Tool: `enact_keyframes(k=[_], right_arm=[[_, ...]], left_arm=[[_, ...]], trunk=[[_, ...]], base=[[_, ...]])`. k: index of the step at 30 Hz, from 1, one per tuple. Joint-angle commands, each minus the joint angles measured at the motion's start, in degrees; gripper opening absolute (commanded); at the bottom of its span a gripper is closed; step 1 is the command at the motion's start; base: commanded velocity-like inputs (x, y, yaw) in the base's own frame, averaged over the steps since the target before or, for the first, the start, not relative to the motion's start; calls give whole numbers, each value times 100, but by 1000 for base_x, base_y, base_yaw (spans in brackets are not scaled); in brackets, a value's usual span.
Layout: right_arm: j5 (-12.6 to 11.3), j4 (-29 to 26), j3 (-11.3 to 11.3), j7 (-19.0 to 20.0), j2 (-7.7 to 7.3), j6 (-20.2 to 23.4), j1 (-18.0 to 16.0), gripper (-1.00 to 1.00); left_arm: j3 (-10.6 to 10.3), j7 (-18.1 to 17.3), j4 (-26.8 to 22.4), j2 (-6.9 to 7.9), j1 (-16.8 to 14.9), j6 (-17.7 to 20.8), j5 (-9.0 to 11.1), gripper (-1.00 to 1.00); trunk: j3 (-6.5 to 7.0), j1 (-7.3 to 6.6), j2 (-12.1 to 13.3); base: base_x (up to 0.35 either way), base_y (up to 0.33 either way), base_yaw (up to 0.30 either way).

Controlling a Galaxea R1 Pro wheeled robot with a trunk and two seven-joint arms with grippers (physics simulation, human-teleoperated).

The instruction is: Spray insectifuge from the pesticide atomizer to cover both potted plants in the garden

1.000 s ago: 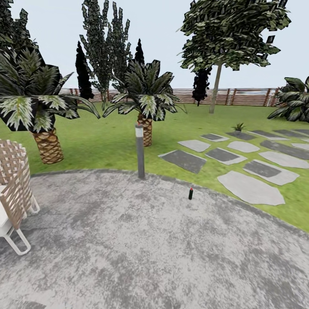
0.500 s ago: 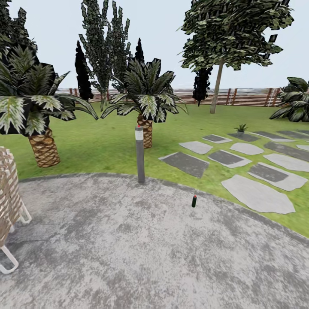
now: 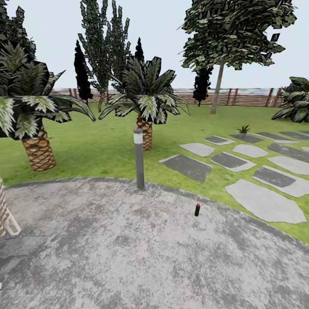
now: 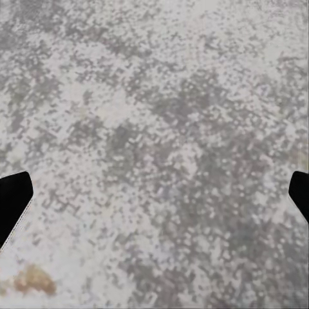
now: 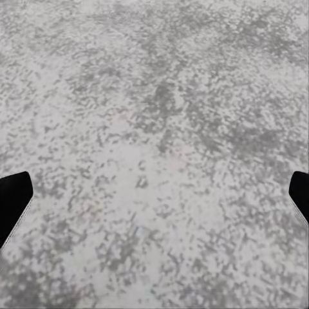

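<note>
**Garden patio, atomizer standing free**

Item 1: pesticide atomizer (image 3: 197, 209), small dark bottle with a red-tipped top, stood upright on the round grey patio (image 3: 128, 257), near its edge toward the lawn (image 3: 94, 146), touched by nothing.

Item 2: one potted plant (image 3: 243, 129), a small green rosette, stood far off on the grass among the flat stepping stones (image 3: 266, 206).

Item 3: grey bollard lamp (image 3: 138, 158), upright at the patio rim, beside the atomizer but well apart from it.

Item 4: two palm trees (image 3: 146, 96) on the lawn; brown slatted fence (image 3: 249, 97) behind.

Item 5: left gripper (image 4: 154, 193), fingers spread wide at the frame edges over bare paving, holding nothing.

Item 6: right gripper (image 5: 154, 193), likewise spread wide over paving, holding nothing.
</note>
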Motion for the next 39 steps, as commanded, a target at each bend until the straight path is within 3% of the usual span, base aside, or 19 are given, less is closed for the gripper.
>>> enact_keyframes(k=[1,8,27,39], right_arm=[[-2,1,-5,-2,1,-25,-3,100],[-2,4,-5,-2,1,-18,-3,100],[-2,12,-5,-2,1,-18,-3,100],[-2,12,-1,-2,7,-18,-3,100]], left_arm=[[12,5,5,-5,-3,-19,-10,100],[12,5,5,-3,-3,-19,-14,100],[12,5,5,-1,-3,-19,-16,100],[12,5,5,-2,-3,-19,-16,100]], trunk=[[-5,2,-2],[-3,2,-2],[16,2,-2],[16,2,-2]], base=[[327,0,0],[330,0,-55],[329,-72,-243],[289,-155,-32]])
